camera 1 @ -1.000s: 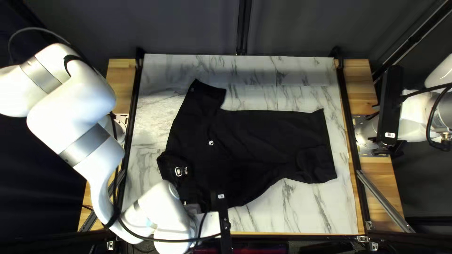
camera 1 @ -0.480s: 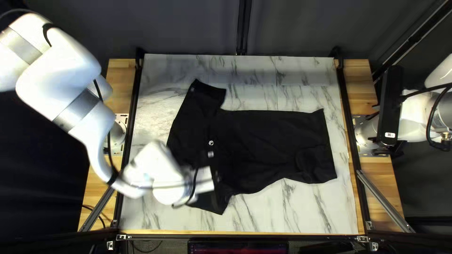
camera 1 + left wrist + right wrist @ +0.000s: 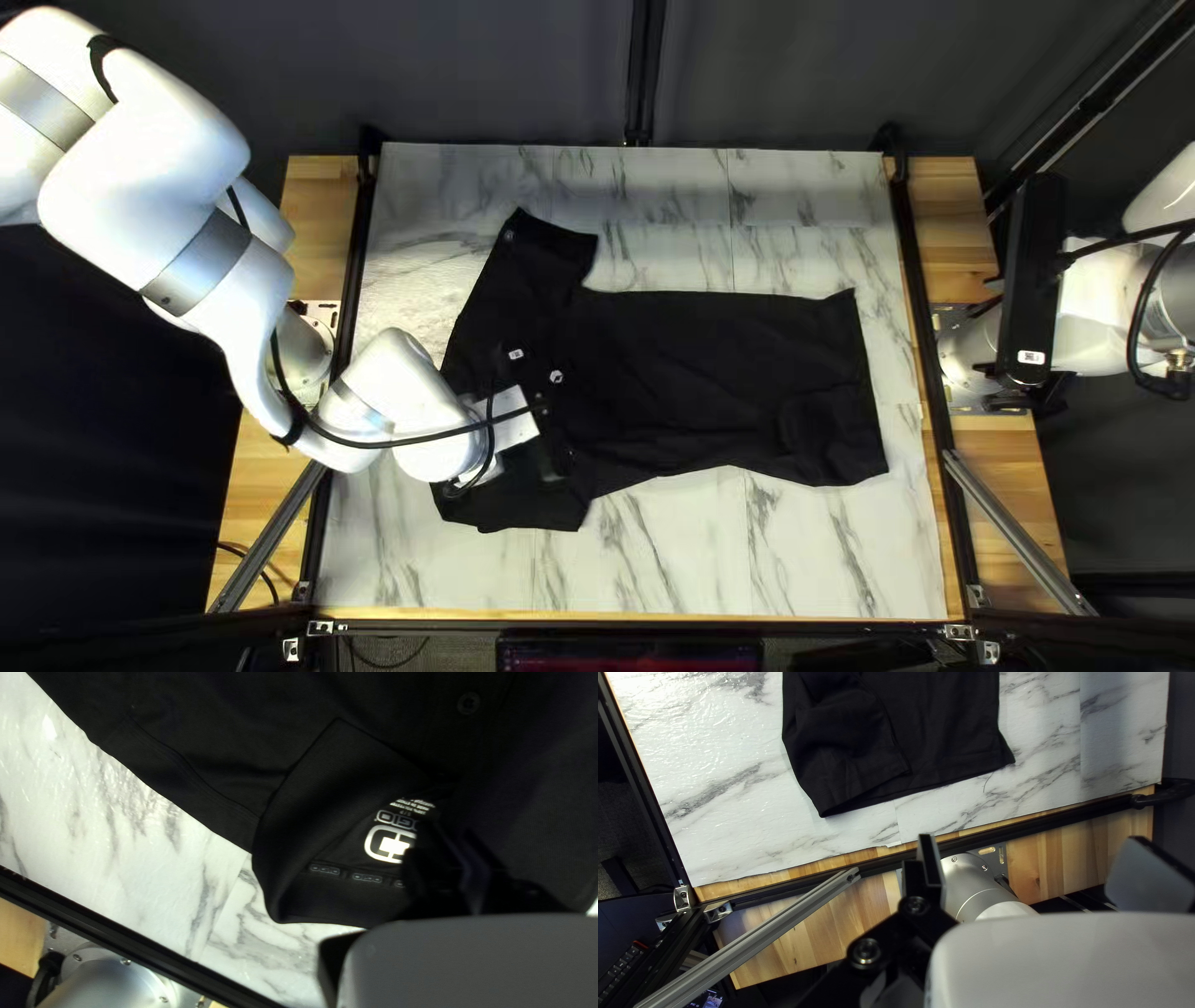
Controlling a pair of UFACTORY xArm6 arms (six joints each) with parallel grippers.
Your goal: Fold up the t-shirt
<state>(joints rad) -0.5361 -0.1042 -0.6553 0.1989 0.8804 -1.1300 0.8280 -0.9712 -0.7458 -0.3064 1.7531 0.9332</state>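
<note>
Left of centre in the top left view, the left claw (image 3: pixel 458 858) is over the t-shirt's (image 3: pixel 710 373) collar (image 3: pixel 311 821); its grip I cannot tell. Mid-worktop (image 3: pixel 697 560), a side fold seems underway; next, settle it, then turn the upper sleeve (image 3: pixel 542 255) in. At right, the right claw (image 3: pixel 1033 852) gapes wide.

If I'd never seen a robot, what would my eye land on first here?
Probably the big white arm, reaching in from the left of the top left view. Beneath its end, a black shirt lies across the marbled tabletop. Up close, a white emblem stands out inside the collar.
</note>
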